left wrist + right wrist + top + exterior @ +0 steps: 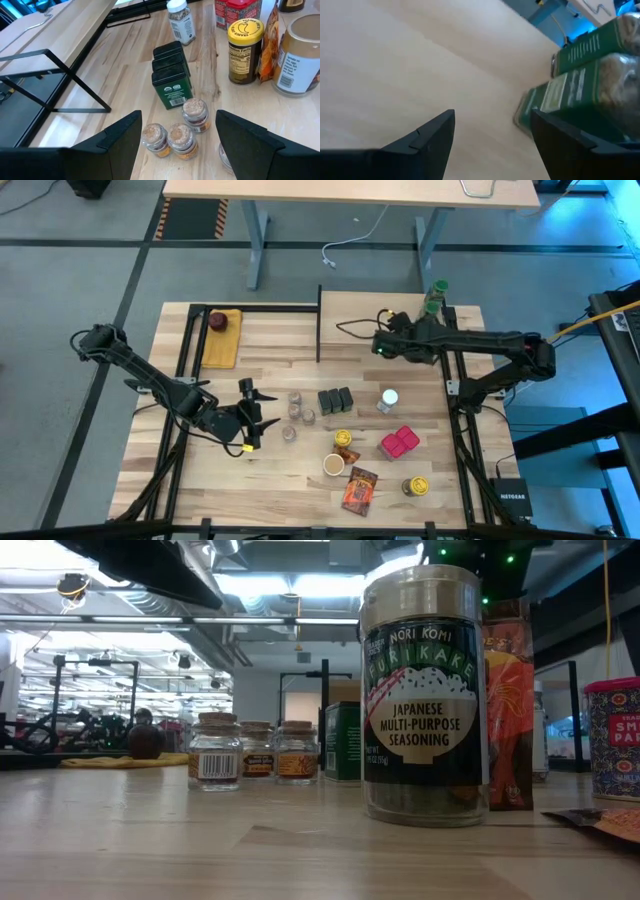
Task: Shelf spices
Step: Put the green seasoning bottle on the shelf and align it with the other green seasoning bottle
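Left gripper (248, 416): fingers spread wide, holding nothing, hovering over the tabletop (270, 480) near its left edge, pointed at four small cork-topped jars (175, 135).
Right gripper (385, 330): over the shelf (350, 310) at the tabletop's far edge, fingers parted and empty; in the right wrist view a green-labelled jar (590, 85) lies just beside one finger, and contact cannot be told.
Green-lidded jars (436, 295): on the shelf's far right part, close to the right arm.
Dark tins (171, 75): three green rectangular tins in a row at the tabletop's middle, just right of the cork-topped jars.
White-lidded jar (388, 399): upright, right of the tins.
Red boxes (399, 442): side by side, toward the right edge.
Yellow-lidded jar (415, 485): near the right front corner.
Orange packet (359, 489): flat by the front edge.
Furikake jar (424, 700): upright, tan lid, dark label, closest to the low camera.
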Controlling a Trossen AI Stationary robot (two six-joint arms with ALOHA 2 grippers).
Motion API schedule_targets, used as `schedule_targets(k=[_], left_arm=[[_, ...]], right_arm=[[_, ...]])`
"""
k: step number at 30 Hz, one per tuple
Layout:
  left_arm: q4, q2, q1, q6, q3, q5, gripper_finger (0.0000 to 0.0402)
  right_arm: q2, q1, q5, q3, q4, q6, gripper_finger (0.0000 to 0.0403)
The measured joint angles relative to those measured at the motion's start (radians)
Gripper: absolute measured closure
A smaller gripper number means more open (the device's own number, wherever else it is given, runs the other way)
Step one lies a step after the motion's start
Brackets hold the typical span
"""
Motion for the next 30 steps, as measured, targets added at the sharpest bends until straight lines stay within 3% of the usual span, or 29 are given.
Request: schedule_targets(k=[6,14,20,30], left_arm=[[0.0,0.0,0.0,-0.003,0.0,0.0,0.0153],[0.0,0.0,0.0,-0.004,0.0,0.0,0.0153],[0.001,0.0,0.0,-0.005,0.0,0.0,0.0153],[0.002,0.0,0.0,-0.005,0.0,0.0,0.0153]], right_arm=[[0.0,-0.002,0.054,-0.002,-0.123,0.082,0.0139],[-0.006,0.039,0.029,-0.001,-0.136,0.132,0.0139],[-0.057,0.082,0.094,0.065,-0.197,0.218,0.0139],[-0.119,0.022,0.09,0.142,-0.149,0.17,0.0139]])
